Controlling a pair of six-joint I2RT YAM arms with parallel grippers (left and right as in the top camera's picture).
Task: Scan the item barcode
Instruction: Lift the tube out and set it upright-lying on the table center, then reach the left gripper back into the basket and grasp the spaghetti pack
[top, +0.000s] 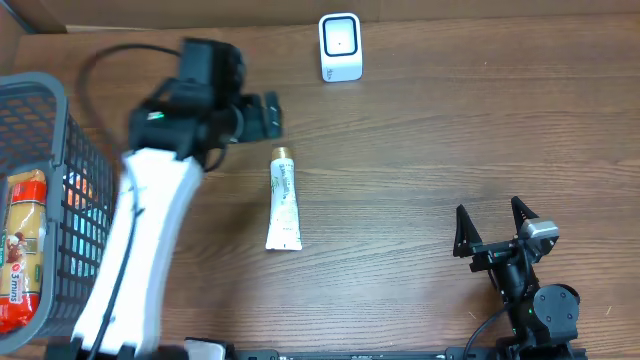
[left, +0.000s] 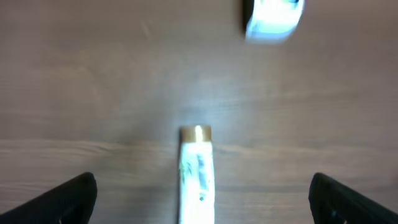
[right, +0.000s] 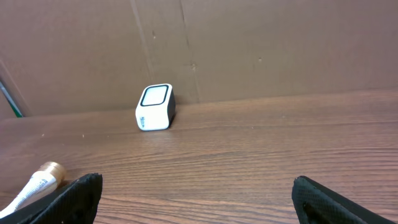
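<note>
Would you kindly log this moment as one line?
white gold-capped plastic tube: lying flat, unheld | left pincer: open near cap | right pincer: open, empty | white boxy scanner: upright

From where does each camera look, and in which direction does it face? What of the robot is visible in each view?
Overhead: above the table, facing straight down; shows left claw near the tube, right claw apart.
Left wrist: over the tube, facing down; left fingertips at lower corners.
Right wrist: low, facing the back wall; right fingertips at lower corners.
Shared: tube and scanner appear in all three.
</note>
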